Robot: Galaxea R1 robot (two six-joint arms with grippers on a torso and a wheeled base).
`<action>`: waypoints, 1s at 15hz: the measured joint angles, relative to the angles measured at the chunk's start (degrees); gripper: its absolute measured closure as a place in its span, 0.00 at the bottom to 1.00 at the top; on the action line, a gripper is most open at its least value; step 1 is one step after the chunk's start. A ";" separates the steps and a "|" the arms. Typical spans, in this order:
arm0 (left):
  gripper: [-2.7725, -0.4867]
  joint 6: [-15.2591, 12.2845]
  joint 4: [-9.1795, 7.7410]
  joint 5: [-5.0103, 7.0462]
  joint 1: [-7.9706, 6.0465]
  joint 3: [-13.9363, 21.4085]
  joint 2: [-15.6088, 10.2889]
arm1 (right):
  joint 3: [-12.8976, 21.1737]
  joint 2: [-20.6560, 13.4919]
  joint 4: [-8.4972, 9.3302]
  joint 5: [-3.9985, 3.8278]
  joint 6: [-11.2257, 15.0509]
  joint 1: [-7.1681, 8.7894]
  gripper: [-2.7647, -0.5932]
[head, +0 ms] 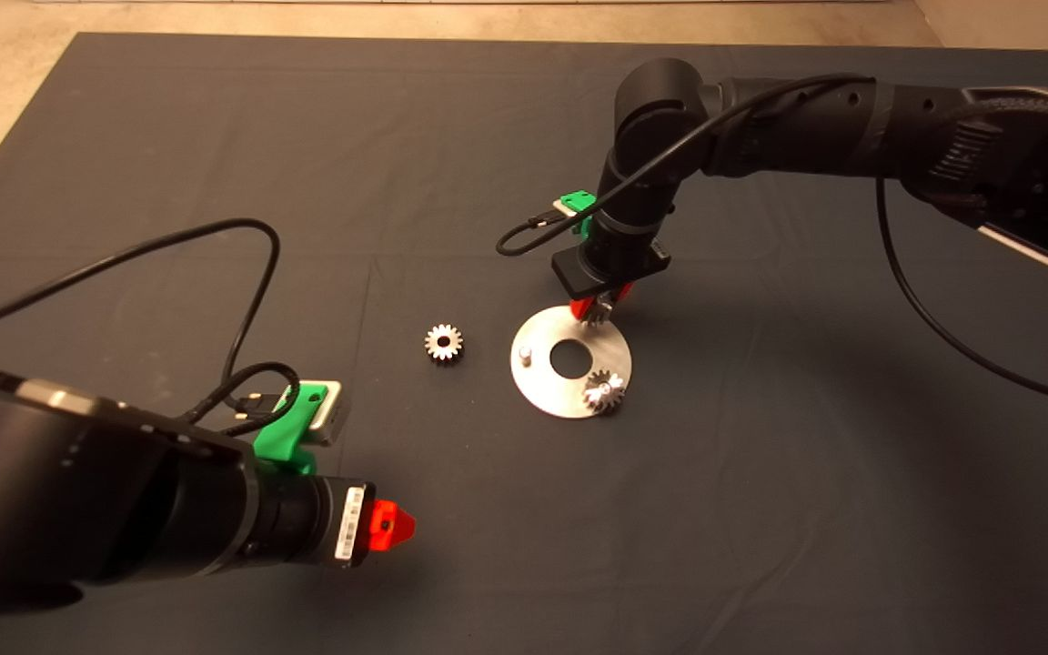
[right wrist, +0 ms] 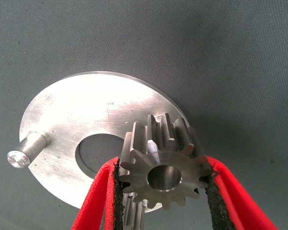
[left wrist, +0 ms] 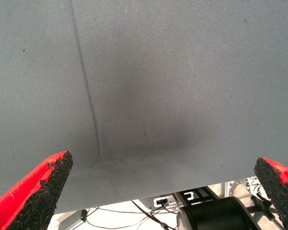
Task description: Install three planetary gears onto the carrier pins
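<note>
Right gripper (right wrist: 164, 191) pinching a gear (right wrist: 164, 168) above the disc (head: 538, 387) edge. Second gear (head: 605, 391) seated on disc; third (head: 443, 343) beside it. Left gripper (left wrist: 163, 191) spread, well apart from disc.

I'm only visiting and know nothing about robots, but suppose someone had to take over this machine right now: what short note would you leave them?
Right gripper: shut on a gear, held over the far edge of the carrier disc.
Left gripper: open, holding nothing, parked low over the mat on the near left.
Done: one gear sits on the disc's near-right pin.
Left: the held gear is not visibly seated yet. The pin on the disc's left side is bare. The third gear lies on the mat just left of the disc.
</note>
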 joint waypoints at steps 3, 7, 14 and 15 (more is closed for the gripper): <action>0.01 0.00 0.01 0.01 0.00 0.00 0.00 | 0.00 0.00 0.00 0.00 0.00 0.00 0.85; 0.01 0.00 0.00 0.02 0.00 0.00 -0.41 | 0.00 -0.13 0.02 0.17 0.00 0.00 0.85; 0.01 0.00 -0.02 0.00 0.00 0.00 -0.49 | 0.06 0.26 0.00 -0.38 0.00 -0.05 0.85; 0.01 0.00 -0.02 0.02 0.00 0.00 -0.49 | 0.06 0.35 -0.02 -0.54 0.00 -0.05 0.85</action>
